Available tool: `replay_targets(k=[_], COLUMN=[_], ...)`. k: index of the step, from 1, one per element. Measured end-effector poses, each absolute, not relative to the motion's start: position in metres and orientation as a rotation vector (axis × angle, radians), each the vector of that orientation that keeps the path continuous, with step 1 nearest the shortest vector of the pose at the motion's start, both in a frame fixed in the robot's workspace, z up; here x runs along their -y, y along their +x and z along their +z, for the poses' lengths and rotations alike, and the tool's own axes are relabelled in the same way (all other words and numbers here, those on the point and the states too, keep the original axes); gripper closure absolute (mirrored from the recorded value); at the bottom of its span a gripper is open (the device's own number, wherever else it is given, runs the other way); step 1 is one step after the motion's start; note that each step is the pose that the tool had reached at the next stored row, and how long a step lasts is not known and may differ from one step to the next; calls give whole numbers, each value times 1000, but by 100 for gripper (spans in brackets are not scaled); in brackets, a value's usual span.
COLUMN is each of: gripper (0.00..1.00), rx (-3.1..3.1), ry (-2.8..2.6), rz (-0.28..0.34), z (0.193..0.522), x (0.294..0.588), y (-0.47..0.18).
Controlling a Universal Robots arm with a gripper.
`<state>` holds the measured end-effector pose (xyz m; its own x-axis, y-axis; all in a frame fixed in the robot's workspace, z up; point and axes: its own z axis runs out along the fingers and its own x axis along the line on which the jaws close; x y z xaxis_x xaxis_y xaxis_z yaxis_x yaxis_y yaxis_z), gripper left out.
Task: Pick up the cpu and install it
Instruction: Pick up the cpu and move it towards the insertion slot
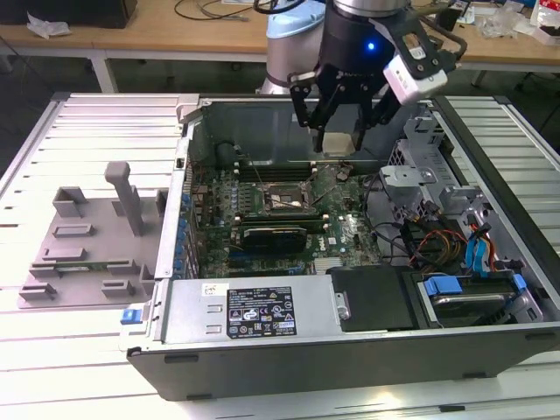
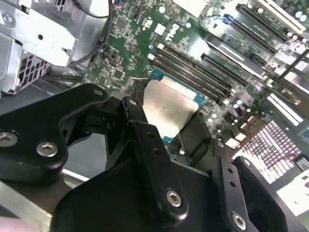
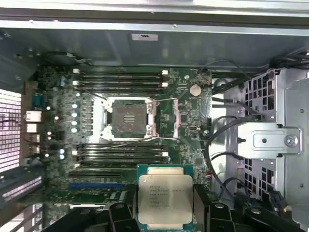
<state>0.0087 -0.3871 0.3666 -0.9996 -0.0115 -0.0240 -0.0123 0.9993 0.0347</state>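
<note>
- Pinching the cpu (image 1: 338,140) in the gripper (image 1: 337,147): clamped on two opposite edges, chip held flat.
- Hanging in the air over the open computer case (image 1: 350,359), above the motherboard (image 1: 346,238), not touching the board.
- In the exterior view, sitting higher than the socket (image 1: 284,199) and a bit toward the exterior view's right of it. Not seated, clearly apart from it.
- In the first wrist view, showing the pale metal lid of the cpu toward the camera, green edge around it, black fingers (image 3: 119,216) just beside it on both sides.
- Same grip in the second wrist view: lid tilted across the picture, linkage and fingers (image 2: 141,130) against its edge, board blurred behind.
- Seeing the socket's contact field exposed inside its metal frame in the first wrist view, with memory slots (image 3: 120,77) running along two sides of it.
- Seeing a long black card (image 1: 276,234) plugged in just beside the socket, on the near side in the exterior view.
- Noting a metal drive cage (image 3: 270,140) with loose black cables next to the board.
- Noting a grey fixture (image 1: 96,236) with an upright post on the slatted table (image 1: 87,122), right beside the case on the exterior view's left.
</note>
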Motion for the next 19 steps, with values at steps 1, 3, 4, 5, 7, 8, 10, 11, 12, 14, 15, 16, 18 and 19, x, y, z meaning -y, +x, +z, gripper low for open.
replay_targets(k=[1, 3, 4, 5, 7, 8, 10, 11, 12, 14, 15, 16, 18, 19], gripper=[45, 45, 45, 45, 45, 45, 45, 45, 45, 45, 45, 45, 45, 45], rx=[-3117, -3117, -3117, -3117, -3117, -3117, -3117, -3117, -3117, -3117, -3117, -3117, -3117, -3117], ry=[-17, -15, -14, -14, -14, -14, -14, -14, -14, -14, -14, -14, -14, -14], rz=[54, 54, 54, 53, 52, 52, 52, 52, 52, 52, 52, 52, 52, 52], z=[363, 355, 353, 349, 344, 341, 336, 333, 331, 327, 323, 320, 310, 306], x=[386, 384, 383, 382, 380, 379, 378, 377, 376, 373, 370, 368, 357, 352], y=[9, 8, 7, 3, -3, -6, -12, -15, -16, -20, -23, -25, -31, -35])
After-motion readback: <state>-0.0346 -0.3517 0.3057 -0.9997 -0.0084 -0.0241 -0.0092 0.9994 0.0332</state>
